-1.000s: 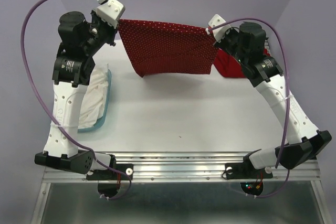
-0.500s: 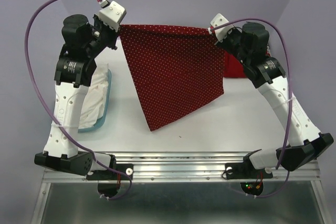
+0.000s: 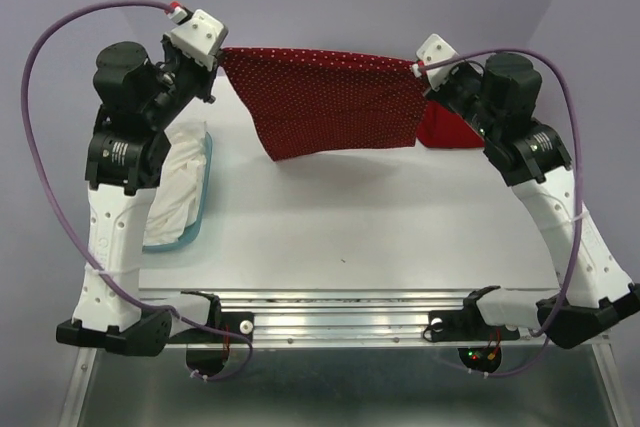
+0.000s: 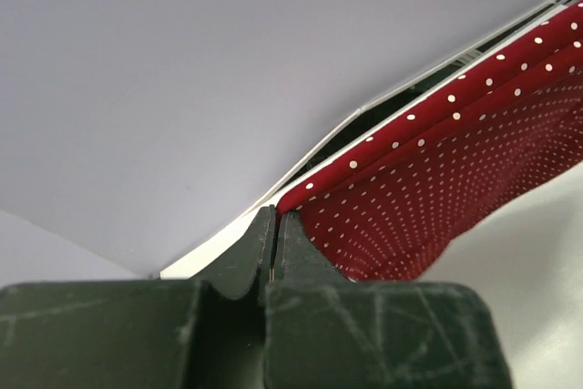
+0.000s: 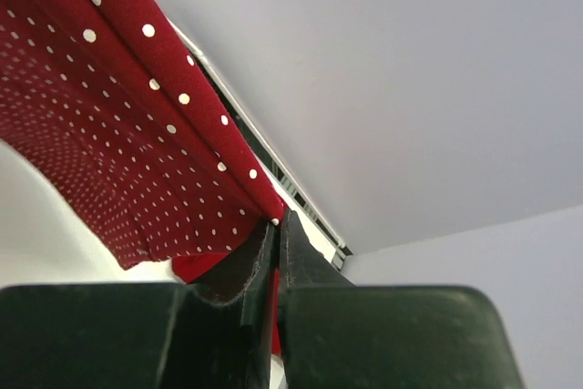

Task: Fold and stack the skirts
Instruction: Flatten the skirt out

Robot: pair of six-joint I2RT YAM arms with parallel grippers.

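The polka-dot skirt (image 3: 335,97) was held in the air, stretched between the two arms above the far part of the surface (image 3: 340,227). One upper corner was gripped by the left pincer (image 3: 222,52) and the other by the right pincer (image 3: 415,69). In both wrist views the fingers were seen pressed together, with dotted cloth pinched at their tips. The long axis of the garment was therefore laid out left to right, from pincer to pincer, and the rest was left hanging from that taut top edge, its lower edge dipping lowest toward the left. The hem was hanging clear of the surface.

Each arm was placed equally near, one at each end. The bare stretch of surface on which the skirt would most likely be laid was found on the near side of the hanging cloth — toward the arm bases.

The plain red skirt (image 3: 445,127) was seen on the surface at the far right, just beside the right pincer and partly hidden by the dotted cloth.

At the left, a shallow blue-rimmed tray (image 3: 205,187) was filled with crumpled white cloth (image 3: 175,197) — partly covered by the left arm.
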